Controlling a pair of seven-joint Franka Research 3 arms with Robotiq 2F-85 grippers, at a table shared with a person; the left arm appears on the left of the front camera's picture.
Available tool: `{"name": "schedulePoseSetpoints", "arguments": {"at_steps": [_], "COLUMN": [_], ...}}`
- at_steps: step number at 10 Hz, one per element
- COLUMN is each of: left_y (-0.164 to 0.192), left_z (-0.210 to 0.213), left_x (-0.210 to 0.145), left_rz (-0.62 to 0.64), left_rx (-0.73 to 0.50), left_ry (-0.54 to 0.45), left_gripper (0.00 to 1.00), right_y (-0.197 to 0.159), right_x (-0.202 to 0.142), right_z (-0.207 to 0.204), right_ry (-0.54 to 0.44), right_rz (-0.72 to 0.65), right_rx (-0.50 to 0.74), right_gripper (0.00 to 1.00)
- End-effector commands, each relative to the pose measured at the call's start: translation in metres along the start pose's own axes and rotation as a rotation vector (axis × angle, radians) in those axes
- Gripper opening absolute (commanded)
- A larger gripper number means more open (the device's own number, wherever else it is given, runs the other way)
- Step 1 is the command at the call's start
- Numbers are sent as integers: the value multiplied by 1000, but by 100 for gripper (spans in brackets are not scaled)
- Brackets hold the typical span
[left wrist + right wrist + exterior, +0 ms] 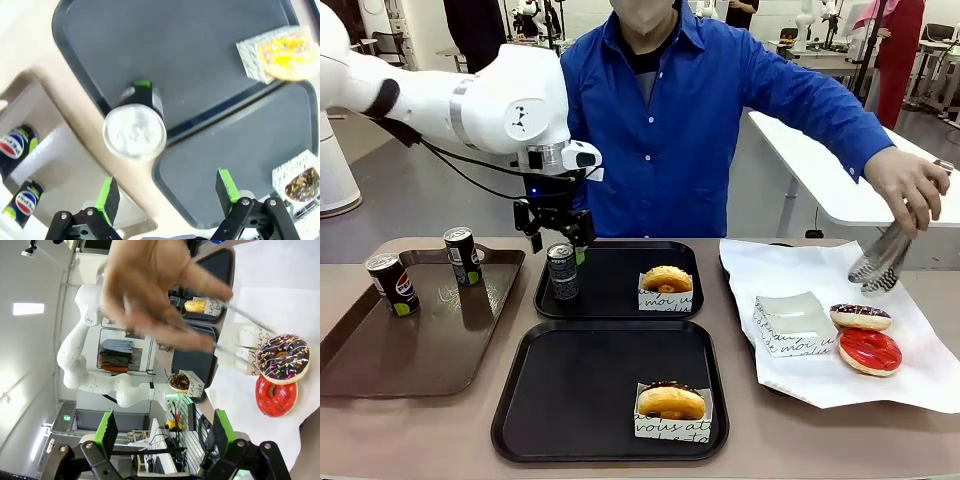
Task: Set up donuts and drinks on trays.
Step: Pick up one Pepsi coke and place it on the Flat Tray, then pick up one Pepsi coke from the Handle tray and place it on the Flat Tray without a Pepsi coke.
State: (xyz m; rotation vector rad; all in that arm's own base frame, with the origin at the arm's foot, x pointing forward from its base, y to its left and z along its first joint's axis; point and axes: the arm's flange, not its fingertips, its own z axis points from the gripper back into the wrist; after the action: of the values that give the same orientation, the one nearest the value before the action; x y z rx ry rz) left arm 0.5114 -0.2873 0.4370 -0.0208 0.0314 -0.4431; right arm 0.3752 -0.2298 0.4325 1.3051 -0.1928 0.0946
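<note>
While the left gripper (558,240) is held open over one can (562,271) on the upper-centre tray (610,288), two cans (392,284) are seen at left; four donuts (667,278) and three trays (585,385) are counted; the right gripper (164,424) is spread.

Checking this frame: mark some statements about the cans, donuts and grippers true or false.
1. Two cans stand on the brown tray. True.
2. The left gripper is shut on a can. False: it is open above the third can, which stands on the far black tray.
3. The far black tray and the near black tray each hold one boxed donut. True.
4. The red donut sits in a box. False: it lies bare on the white paper, beside a chocolate sprinkled donut.
5. The person's hand holds tongs. True.
</note>
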Motion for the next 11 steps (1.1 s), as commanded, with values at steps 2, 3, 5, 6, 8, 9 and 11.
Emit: {"name": "schedulePoseSetpoints", "arguments": {"at_steps": [2,3,5,6,8,9,11], "left_y": [-9,-8,-7,-10,-10,-10,-10], "left_z": [17,20,23,27,27,27,27], "left_x": [-51,-63,-83,-58,-58,-58,-58], "left_rz": [-1,-2,9,-16,-16,-16,-16], "left_rx": [79,76,53,53,53,53,53], "left_ry": [-10,-19,-50,-8,-8,-8,-8], "left_gripper": [100,100,100,100,100,100,100], "right_y": [1,1,1,1,1,1,1], "right_x": [0,0,0,0,0,0,0], "right_z": [0,0,0,0,0,0,0], "right_ry": [0,0,0,0,0,0,0], "right_rz": [1,1,1,1,1,1,1], "right_rx": [-1,-1,-1,-1,-1,-1,-1], "right_gripper": [100,100,100,100,100,100,100]}}
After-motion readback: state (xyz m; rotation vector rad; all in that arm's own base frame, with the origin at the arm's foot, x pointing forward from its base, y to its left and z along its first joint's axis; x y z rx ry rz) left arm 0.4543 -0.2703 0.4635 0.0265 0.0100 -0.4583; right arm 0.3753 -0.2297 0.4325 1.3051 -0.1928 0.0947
